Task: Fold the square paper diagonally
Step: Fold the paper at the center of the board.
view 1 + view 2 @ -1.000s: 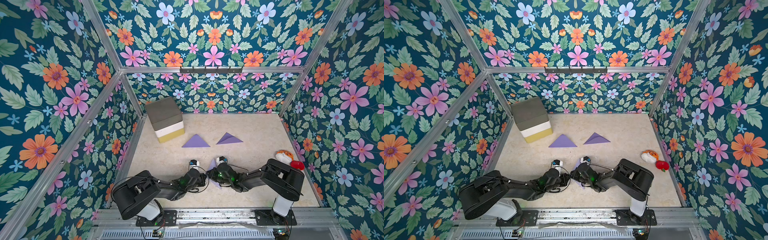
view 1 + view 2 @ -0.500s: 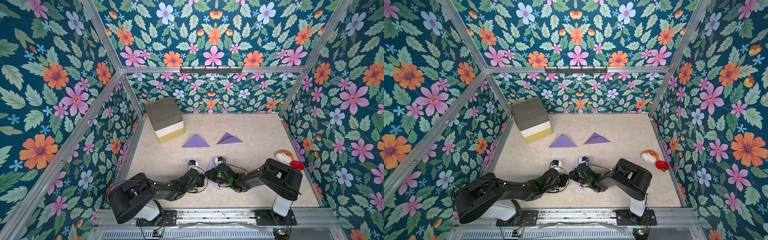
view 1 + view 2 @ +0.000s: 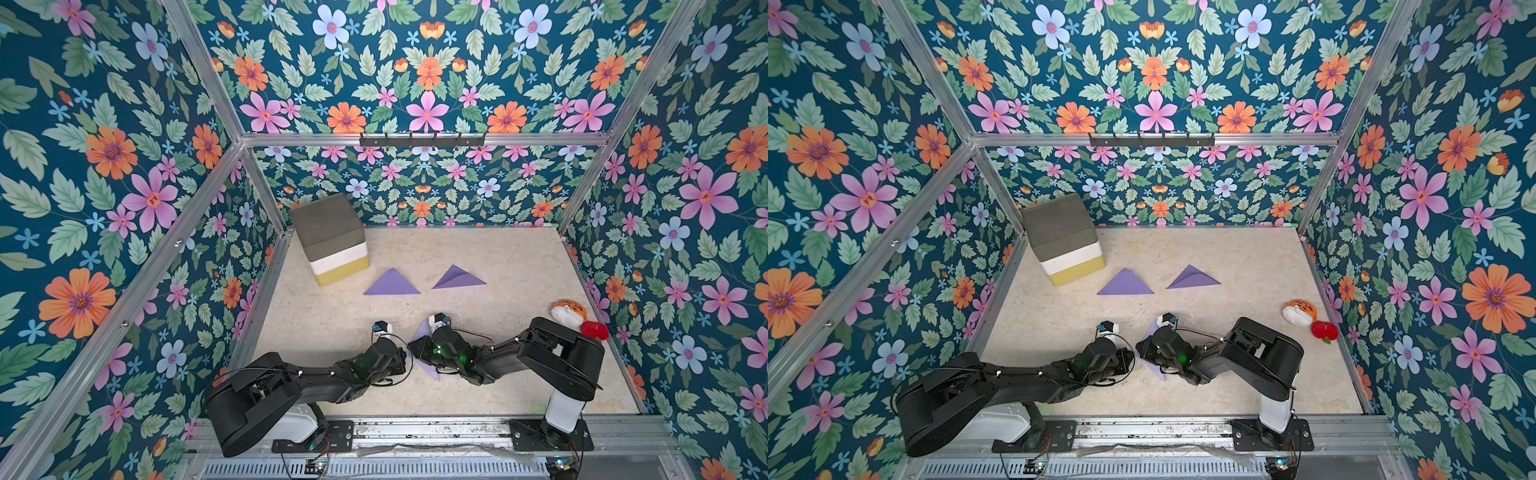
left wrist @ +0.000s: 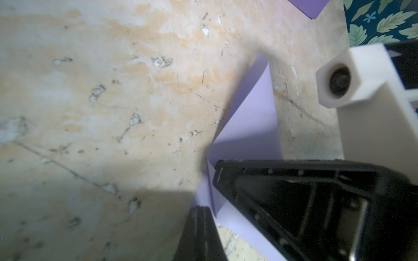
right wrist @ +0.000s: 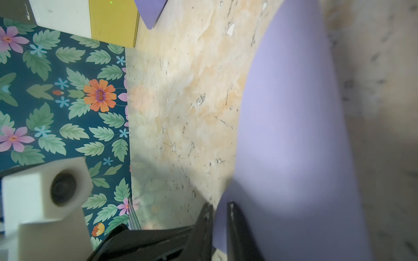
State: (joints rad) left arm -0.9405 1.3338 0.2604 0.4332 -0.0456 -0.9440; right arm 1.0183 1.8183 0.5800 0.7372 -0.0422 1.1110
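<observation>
The purple square paper [image 3: 423,332] stands bent between my two grippers near the table's front middle; in both top views only its ends [image 3: 1158,371] show past them. My left gripper [image 4: 201,210] is shut, and its tip rests against the paper's [image 4: 253,117] lower edge. My right gripper [image 5: 219,208] stands open by a narrow gap, with the paper's [image 5: 294,113] edge between its fingers. The sheet curves up and away from those fingers. In a top view the left gripper [image 3: 405,357] and the right gripper [image 3: 415,348] nearly meet.
Two folded purple triangles [image 3: 392,283] [image 3: 457,278] lie further back. A stack of grey, white and yellow blocks [image 3: 332,237] stands at the back left. A tiger plush [image 3: 568,311] and a red toy [image 3: 595,330] lie by the right wall.
My right gripper's jaws have parted slightly around the paper's edge. The left arm's elbow has shifted a little; the left gripper stays shut by the paper.
</observation>
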